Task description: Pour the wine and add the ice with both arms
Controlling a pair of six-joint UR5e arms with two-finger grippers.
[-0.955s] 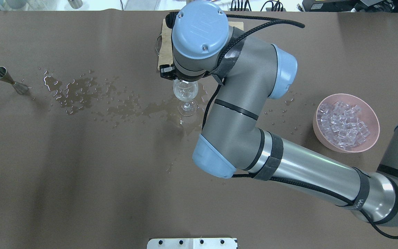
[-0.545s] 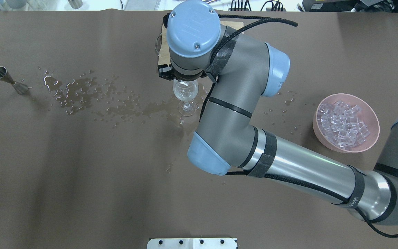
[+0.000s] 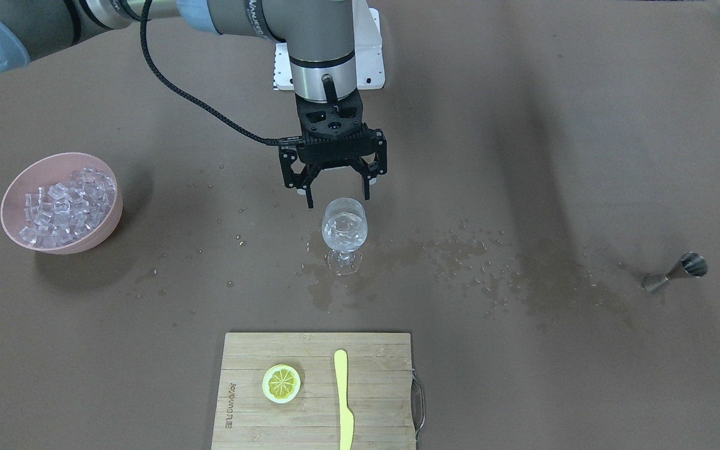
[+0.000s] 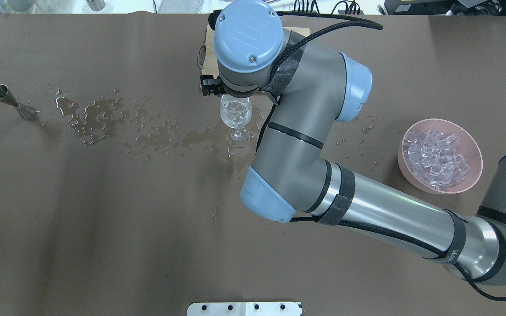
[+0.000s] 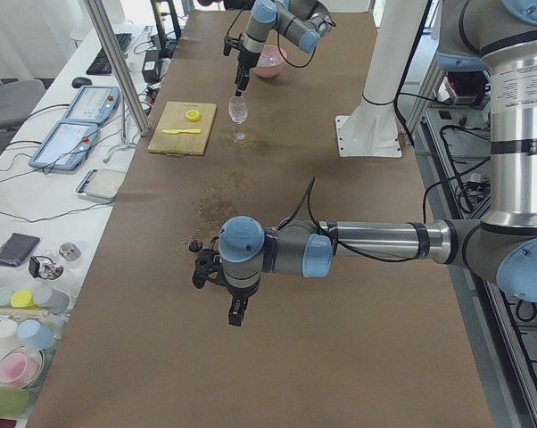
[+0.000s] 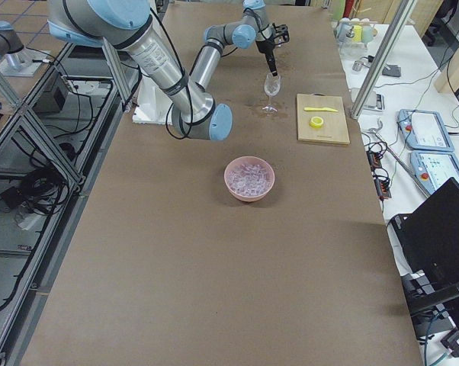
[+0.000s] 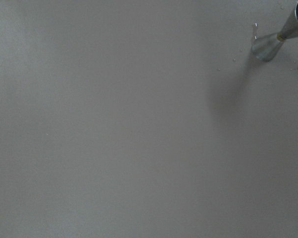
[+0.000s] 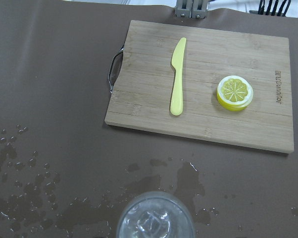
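Right under the spread, empty right claw (image 3: 337,199) stands the glass (image 3: 344,219) with some ice (image 3: 343,230) inside; in the front view the ice bowl (image 3: 94,240) lies at its 9 o'clock, well apart.

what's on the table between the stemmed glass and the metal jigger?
Only spilled liquid, a trail of puddles and droplets between glass and jigger; no solid objects. Shows in the overhead view.

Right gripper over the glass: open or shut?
Open: the right gripper has its fingers spread, holding nothing, over the stemmed glass.
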